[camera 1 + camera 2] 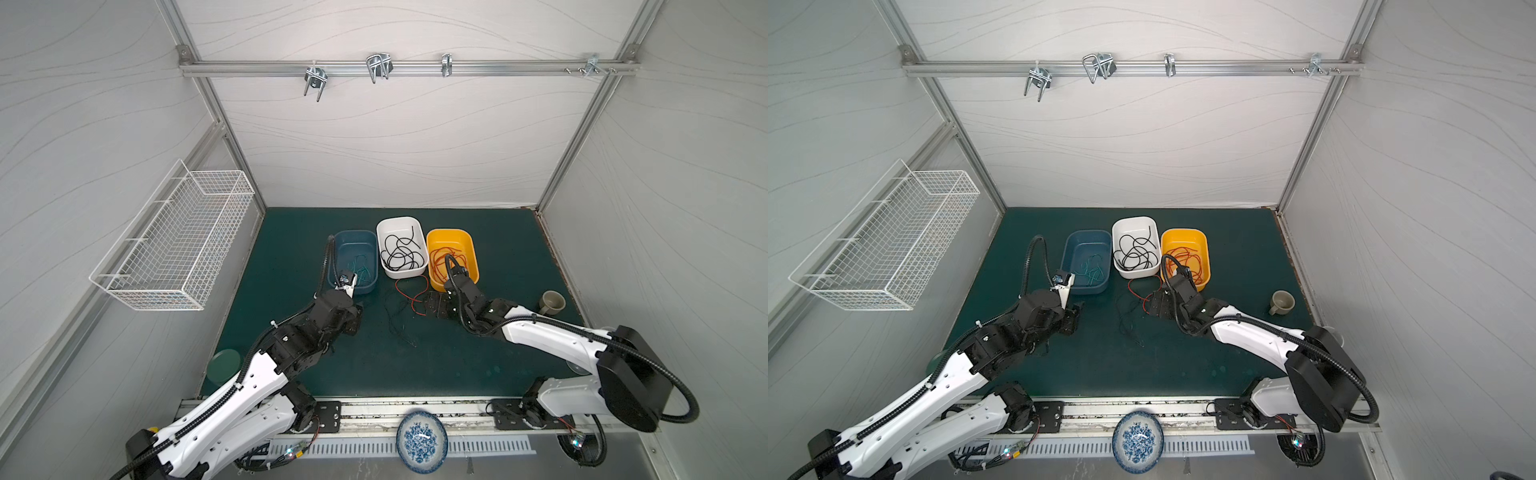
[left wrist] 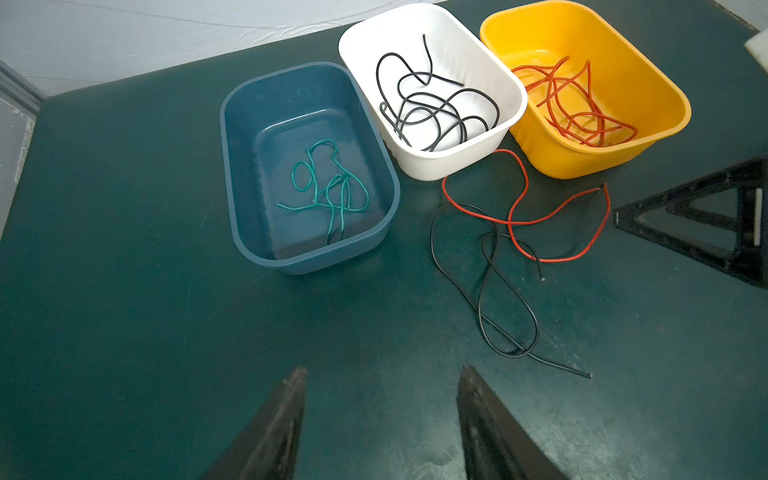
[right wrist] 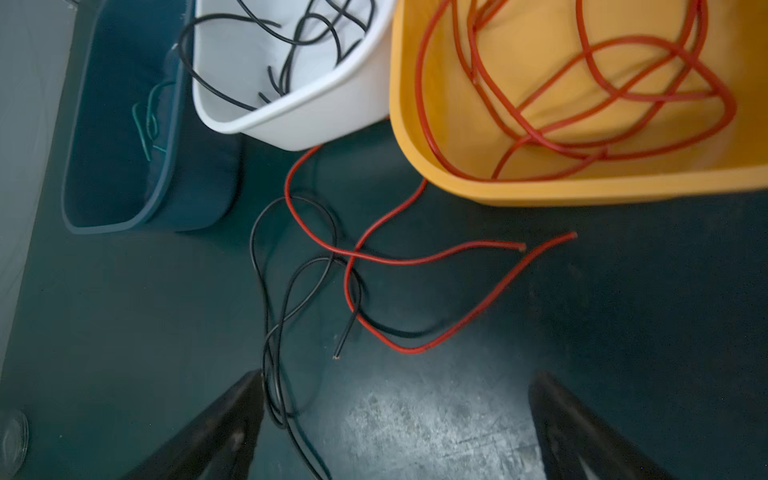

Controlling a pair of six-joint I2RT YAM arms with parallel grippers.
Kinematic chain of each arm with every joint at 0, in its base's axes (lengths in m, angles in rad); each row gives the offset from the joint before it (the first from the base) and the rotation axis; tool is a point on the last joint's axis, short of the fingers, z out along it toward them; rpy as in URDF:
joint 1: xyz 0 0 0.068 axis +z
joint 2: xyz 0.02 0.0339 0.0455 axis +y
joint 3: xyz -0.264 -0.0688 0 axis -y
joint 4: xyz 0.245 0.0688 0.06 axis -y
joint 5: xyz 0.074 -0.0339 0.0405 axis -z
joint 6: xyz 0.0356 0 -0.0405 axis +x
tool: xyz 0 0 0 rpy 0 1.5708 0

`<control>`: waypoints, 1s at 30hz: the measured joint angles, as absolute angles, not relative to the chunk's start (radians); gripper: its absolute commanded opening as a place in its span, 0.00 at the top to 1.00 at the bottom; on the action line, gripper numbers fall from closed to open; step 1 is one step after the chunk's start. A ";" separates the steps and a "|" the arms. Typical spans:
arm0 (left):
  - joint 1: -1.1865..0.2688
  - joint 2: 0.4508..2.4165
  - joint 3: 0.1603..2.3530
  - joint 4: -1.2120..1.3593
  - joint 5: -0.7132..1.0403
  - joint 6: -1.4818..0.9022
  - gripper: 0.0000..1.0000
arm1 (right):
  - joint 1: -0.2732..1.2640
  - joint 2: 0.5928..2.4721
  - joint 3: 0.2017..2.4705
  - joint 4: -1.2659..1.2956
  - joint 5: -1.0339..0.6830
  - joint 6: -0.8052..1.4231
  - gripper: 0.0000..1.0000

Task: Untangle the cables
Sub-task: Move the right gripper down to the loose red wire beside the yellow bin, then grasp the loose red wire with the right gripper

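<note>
**Done.** The blue bin (image 2: 316, 266) holds the teal cables (image 2: 336, 183). The white bin (image 2: 449, 166) holds a heap of black cables (image 2: 432, 112), and the yellow bin (image 2: 582, 162) holds the red cables (image 2: 573, 112). As far as can be seen, each bin contains one colour only. The three bins stand side by side on the far part of the surface (image 2: 124, 291).

**Outstanding.** One loose red cable (image 2: 509, 220) and one loose black cable (image 2: 480, 291) lie on the surface just in front of the white and yellow bins. They cross each other at several places. Whether they are knotted or merely overlaid cannot be told. The black one trails toward the robot in a long loop.

**Left claw** (image 2: 382, 370): partly open and empty. It hovers over bare surface in front of the blue bin, apart from the loose pair.

**Right claw** (image 3: 397, 376): jaws spread wide, nothing held, low over the surface beside the loose pair. A black strand runs close by one finger but is not pinched.

**Judgement.** The task is mostly complete. What is left is to part the red cable from the black and put each in its matching bin.
</note>
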State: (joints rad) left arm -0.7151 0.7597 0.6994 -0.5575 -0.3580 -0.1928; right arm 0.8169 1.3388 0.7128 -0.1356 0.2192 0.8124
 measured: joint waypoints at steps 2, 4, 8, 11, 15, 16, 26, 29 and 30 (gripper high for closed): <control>-0.715 0.759 0.699 -0.558 -0.358 -0.193 0.40 | 0.817 1.362 0.719 -0.136 0.227 0.847 0.03; -0.715 0.759 0.699 -0.558 -0.358 -0.193 0.40 | 0.817 1.397 0.730 -0.134 0.229 0.874 0.05; -0.715 0.759 0.699 -0.558 -0.358 -0.193 0.40 | 0.817 1.478 0.748 -0.128 0.227 0.900 0.09; -0.715 0.759 0.699 -0.558 -0.358 -0.193 0.40 | 0.817 1.510 0.749 -0.115 0.227 0.913 0.17; -0.715 0.759 0.699 -0.558 -0.358 -0.193 0.40 | 0.811 1.533 0.752 -0.093 0.228 0.917 0.32; -0.715 0.759 0.699 -0.558 -0.358 -0.193 0.40 | 0.809 1.540 0.755 -0.086 0.227 0.916 0.34; -0.715 0.759 0.699 -0.558 -0.358 -0.192 0.40 | 0.765 1.600 0.772 -0.037 0.203 0.904 0.58; -0.715 0.759 0.699 -0.558 -0.358 -0.191 0.40 | 0.759 1.602 0.772 -0.031 0.200 0.893 0.66; -0.715 0.760 0.699 -0.558 -0.358 -0.190 0.40 | 0.758 1.603 0.772 -0.029 0.200 0.891 0.69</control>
State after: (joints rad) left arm -0.7151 0.7601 0.6987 -0.5583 -0.3576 -0.1902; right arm 0.7582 1.6028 0.7719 -0.0288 0.2001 0.8909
